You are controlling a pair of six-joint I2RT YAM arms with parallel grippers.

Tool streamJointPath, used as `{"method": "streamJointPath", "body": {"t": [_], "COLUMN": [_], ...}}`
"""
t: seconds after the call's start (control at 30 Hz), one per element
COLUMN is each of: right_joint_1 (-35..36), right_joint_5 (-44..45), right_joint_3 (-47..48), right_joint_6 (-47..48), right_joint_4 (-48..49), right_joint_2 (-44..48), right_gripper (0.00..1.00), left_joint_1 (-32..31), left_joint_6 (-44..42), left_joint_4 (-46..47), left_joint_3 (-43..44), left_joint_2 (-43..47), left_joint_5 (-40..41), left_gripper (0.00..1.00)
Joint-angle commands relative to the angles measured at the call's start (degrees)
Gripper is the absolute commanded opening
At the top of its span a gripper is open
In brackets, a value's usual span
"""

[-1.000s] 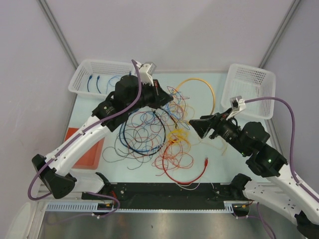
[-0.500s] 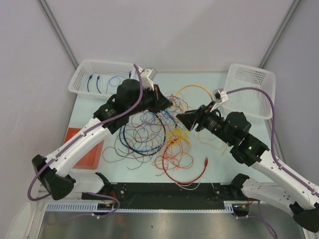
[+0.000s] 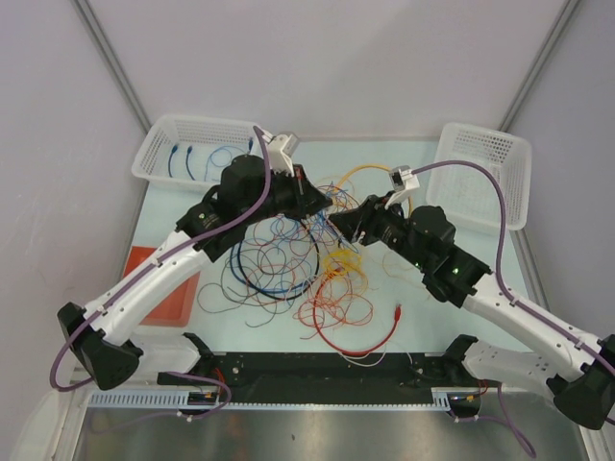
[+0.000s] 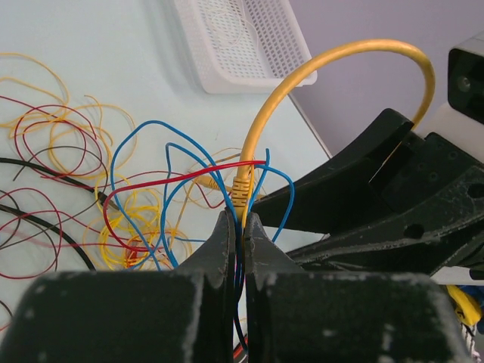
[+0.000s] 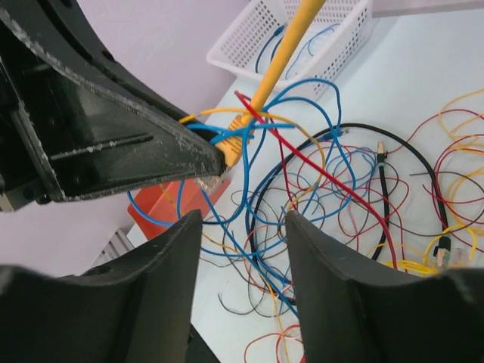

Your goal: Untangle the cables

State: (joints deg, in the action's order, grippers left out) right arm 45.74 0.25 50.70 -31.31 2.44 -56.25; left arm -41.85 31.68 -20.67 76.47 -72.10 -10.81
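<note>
The cables (image 3: 307, 264) lie in a loose tangle of red, blue, yellow, orange and black wires at mid-table. My left gripper (image 3: 325, 202) hangs over the tangle's far edge. In the left wrist view it (image 4: 238, 219) is shut on the plug end of a thick yellow cable (image 4: 302, 76), with thin blue wires caught between the jaws too. My right gripper (image 3: 339, 219) is open and empty, just right of the left one. In the right wrist view its tips (image 5: 243, 227) sit just below the yellow plug (image 5: 234, 147).
A white basket (image 3: 159, 158) holding blue cables stands at the back left, and another white basket (image 3: 480, 168) at the back right. An orange tray (image 3: 163, 293) lies at the left edge. A thick red cable (image 3: 360, 344) curves near the front.
My right arm has swung left and forward until its open gripper is close to the left gripper. The left gripper has barely moved and keeps its hold on the yellow cable.
</note>
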Motion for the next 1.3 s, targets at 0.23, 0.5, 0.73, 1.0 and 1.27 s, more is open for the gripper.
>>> {"method": "streamJointPath", "body": {"t": [0.23, 0.5, 0.73, 1.0, 1.27], "right_joint_1": [-0.12, -0.03, -0.21, -0.47, -0.47], "right_joint_5": [3.27, 3.09, 3.70, 3.00, 0.45], "right_joint_3": [-0.69, -0.78, -0.34, 4.05, 10.20], "right_joint_6": [-1.91, -2.18, -1.12, -1.64, -6.13], "right_joint_4": [13.64, 10.23, 3.99, -4.37, -5.25], "right_joint_2": [-1.93, -0.89, 7.28, 11.95, 10.72], "right_gripper": [0.28, 0.00, 0.00, 0.00, 0.00], "left_joint_1": [0.36, 0.36, 1.85, 3.70, 3.61], "left_joint_6": [1.72, 1.19, 1.28, 1.98, -0.48], "left_joint_4": [2.65, 1.77, -4.82, -1.78, 30.36], "left_joint_3": [-1.85, -2.11, -1.23, -5.44, -26.17], "left_joint_2": [3.36, 4.24, 5.38, 10.30, 21.11], "left_joint_5": [-1.50, 0.69, 10.62, 15.82, 3.70], "left_gripper": [0.00, 0.02, 0.99, 1.00, 1.00]}}
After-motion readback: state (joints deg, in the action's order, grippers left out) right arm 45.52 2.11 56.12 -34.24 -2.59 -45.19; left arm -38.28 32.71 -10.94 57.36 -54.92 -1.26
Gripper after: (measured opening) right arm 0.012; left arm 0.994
